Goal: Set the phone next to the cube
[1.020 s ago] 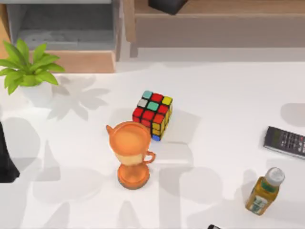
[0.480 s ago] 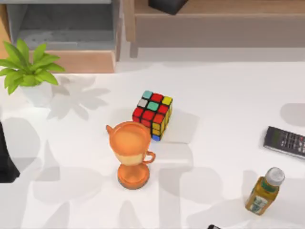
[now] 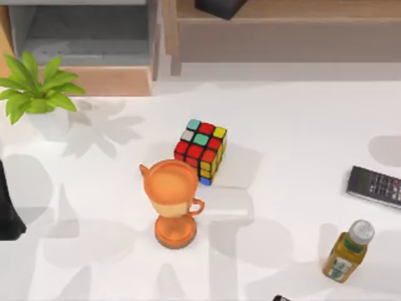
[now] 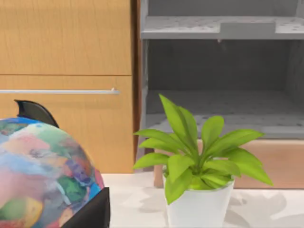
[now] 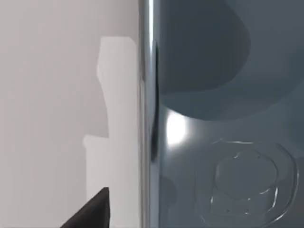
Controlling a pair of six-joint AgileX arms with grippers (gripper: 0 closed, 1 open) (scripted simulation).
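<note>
White table (image 3: 294, 125) spreads across the top view, with a wooden cabinet (image 3: 282, 34) and a grey shelf unit (image 3: 81, 31) behind its far edge. Near the middle stands the cube (image 3: 201, 150), its upper face red, teal, yellow and grey. An orange trophy cup (image 3: 172, 200) stands just beside it on the near side, its rim close to the cube's lower corner. A potted plant (image 3: 34, 94) sits at the far left. A black remote (image 3: 376, 186) lies at the right edge, and a bottle (image 3: 348, 251) of amber liquid stands nearer than it, well apart from the cube. A small dark sliver (image 3: 282, 298) at the near edge, right of centre, is too small to identify. The left arm (image 3: 6, 213) is a dark shape parked at the table's left edge. In the left wrist view the left gripper (image 4: 90, 213) shows as a dark wedge beside a colourful globe (image 4: 42, 175), facing the plant, cabinet and shelves; whether it is open or closed cannot be told. In the right wrist view the phone (image 5: 223, 118) lies flat on the white surface, its glossy grey-blue screen and silvery edge (image 5: 146, 95) very close to the camera. The right gripper (image 5: 90, 211) shows as a dark wedge just beside that edge, over bare table; its state cannot be told either.
</note>
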